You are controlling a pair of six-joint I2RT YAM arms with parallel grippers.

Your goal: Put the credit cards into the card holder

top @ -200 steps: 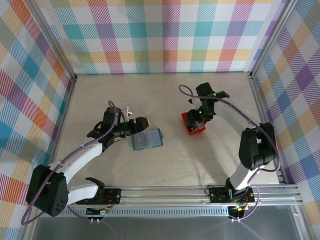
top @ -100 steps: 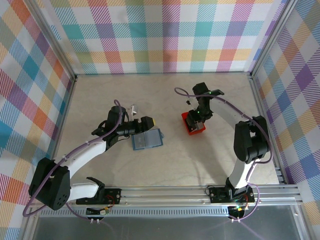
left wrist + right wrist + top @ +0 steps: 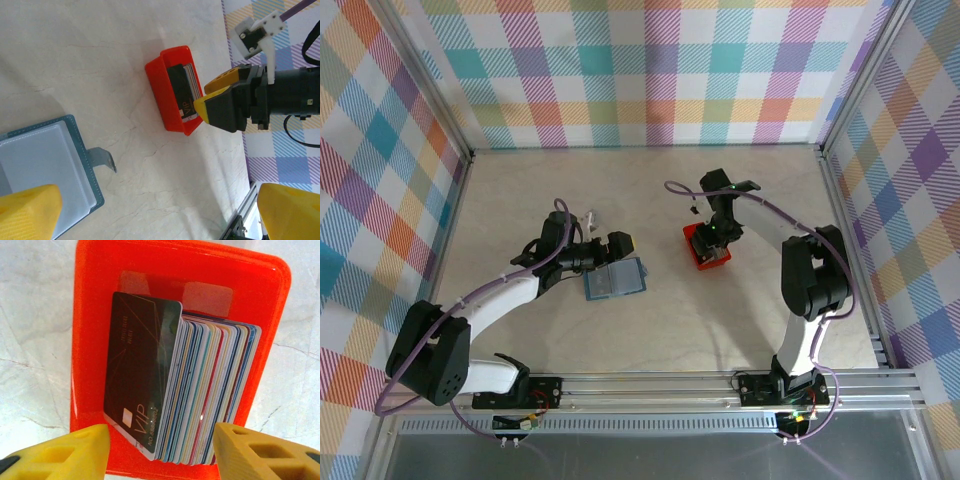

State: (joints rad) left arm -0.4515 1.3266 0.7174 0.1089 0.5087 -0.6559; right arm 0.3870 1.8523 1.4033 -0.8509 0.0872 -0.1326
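The card holder [image 3: 616,279] lies open and flat on the table, a teal case with pale clear pockets [image 3: 42,167] and a clasp tab [image 3: 102,159]. My left gripper [image 3: 617,244] hovers at its far edge, wide open with nothing between the yellow fingertips [image 3: 25,212]. The credit cards [image 3: 200,390] stand packed on edge in a small red tray [image 3: 90,305], a dark "VIP" card [image 3: 140,375] at the front. My right gripper [image 3: 160,452] hangs just above this stack, open, one fingertip [image 3: 60,452] on each side, gripping nothing. In the left wrist view the tray [image 3: 165,95] sits beside the right gripper's fingers [image 3: 220,107].
The red tray [image 3: 704,250] sits right of centre, about a hand's width from the holder. Plaid walls [image 3: 640,70] close in the back and both sides. An aluminium rail [image 3: 720,385] runs along the near edge.
My left gripper has opened wider and slid a little right over the holder's far edge. The right gripper has shifted slightly above the tray, its opening about the same.
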